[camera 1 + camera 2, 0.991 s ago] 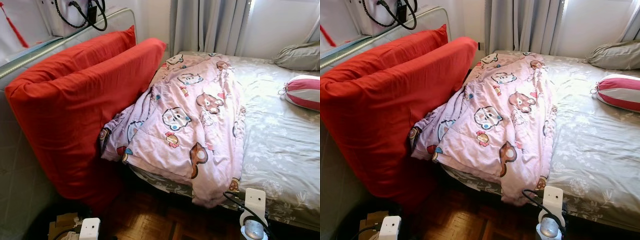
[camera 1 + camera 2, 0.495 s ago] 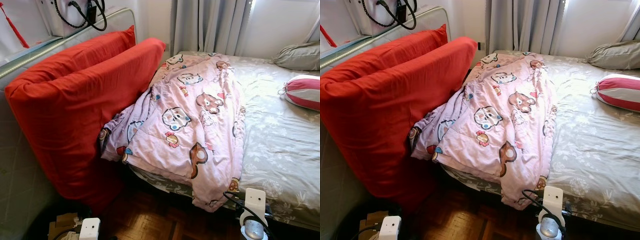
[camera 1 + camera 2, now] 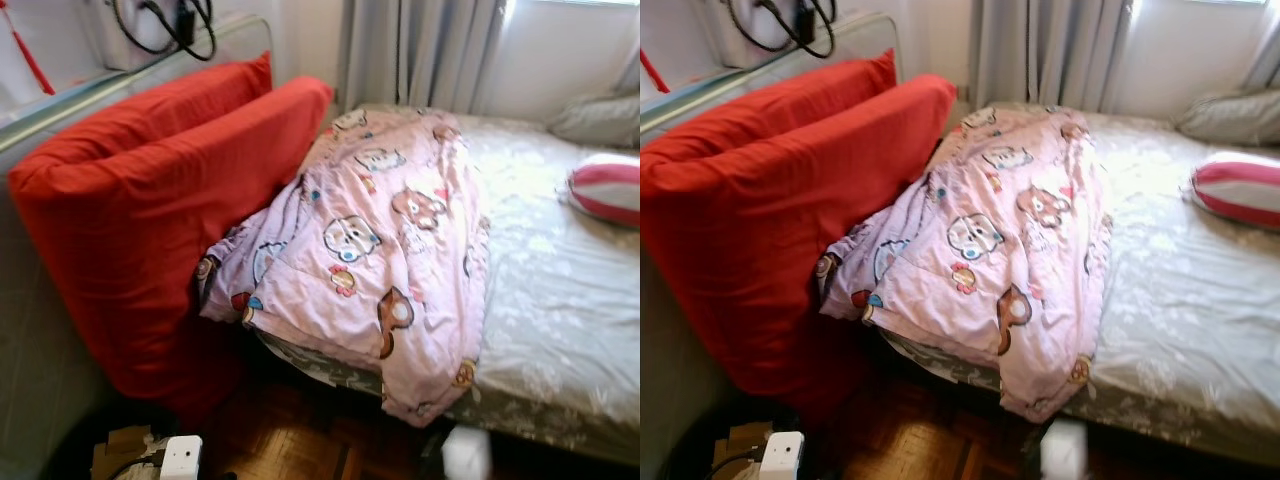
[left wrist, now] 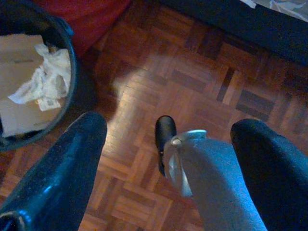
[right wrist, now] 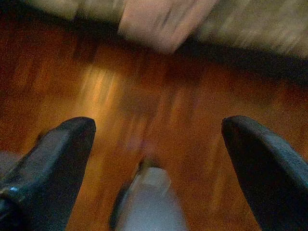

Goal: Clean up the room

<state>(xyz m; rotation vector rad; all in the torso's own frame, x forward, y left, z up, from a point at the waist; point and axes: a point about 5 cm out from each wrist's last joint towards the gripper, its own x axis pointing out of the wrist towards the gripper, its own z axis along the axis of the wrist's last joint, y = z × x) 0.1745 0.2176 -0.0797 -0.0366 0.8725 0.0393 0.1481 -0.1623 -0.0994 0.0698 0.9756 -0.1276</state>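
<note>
Crumpled on the bed [image 3: 560,300], a pink cartoon-print quilt [image 3: 380,250]; left gripper [image 4: 168,163] and right gripper [image 5: 154,159] fingers spread apart

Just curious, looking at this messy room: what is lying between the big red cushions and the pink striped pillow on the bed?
In the left eye view, a crumpled pink cartoon-print quilt and bare grey floral bedsheet lie between the red cushions and the striped pillow.

We see grey curtains [image 3: 420,50] behind bed, window light at right. Black cables [image 3: 165,25] hang on wall above red cushions. Parquet floor [image 4: 192,82] dark brown, lit patch in middle. White block [image 3: 180,458] of left arm shows above floor near cardboard scraps [image 3: 120,450].
</note>
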